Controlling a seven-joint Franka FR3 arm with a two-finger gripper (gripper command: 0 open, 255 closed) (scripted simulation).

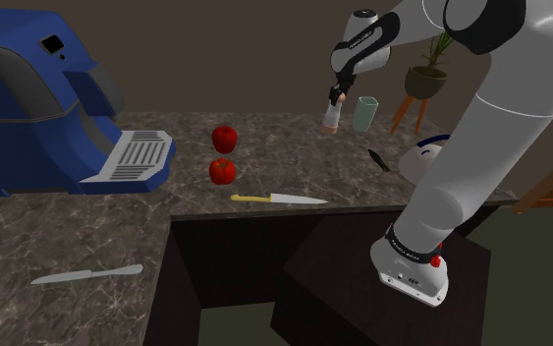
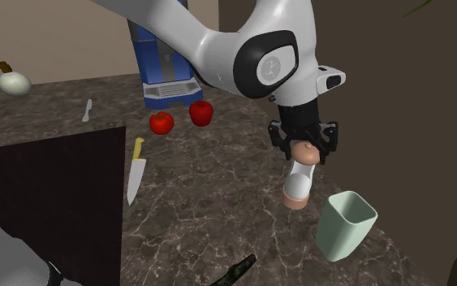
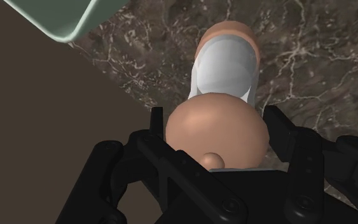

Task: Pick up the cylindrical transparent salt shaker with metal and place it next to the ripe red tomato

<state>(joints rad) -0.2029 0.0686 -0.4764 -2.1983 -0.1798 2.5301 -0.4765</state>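
From the shoulder view: reaching over the far right of the desk (image 1: 68, 231), gripper (image 1: 336, 98) set on top of the salt shaker (image 1: 331, 120), a pale cylinder with peach-coloured cap and foot, upright just left of a pale green cup (image 1: 365, 114). Well to the left, two red fruits side by side: the nearer, lumpier one taken for the tomato (image 1: 222, 171), the farther one for an apple (image 1: 225, 137), though not surely told apart; nearer again, a yellow-handled knife (image 1: 279, 200). From the second exterior view: gripper (image 2: 303, 150) closed over the cap, salt shaker (image 2: 299, 183) hanging or standing just left of the cup (image 2: 345, 226), foot at the desk or barely off it, impossible to say which; tomato (image 2: 161, 123) and apple (image 2: 201, 113) far off to the left, before a blue machine (image 2: 165, 73). From the wrist view: black fingers (image 3: 278, 130) pressed against either side of the cap, clamped with no gap, pale body of the salt shaker (image 3: 225, 70) pointing down at the marbled desk. Judged as the grasp step: hold taken, lift not yet plainly begun. Next, in all likelihood: straight up to clear the cup, then a long carry left, kept upright, down onto bare desk close beside the tomato without nudging either fruit, clear of the knife, and only then a release.
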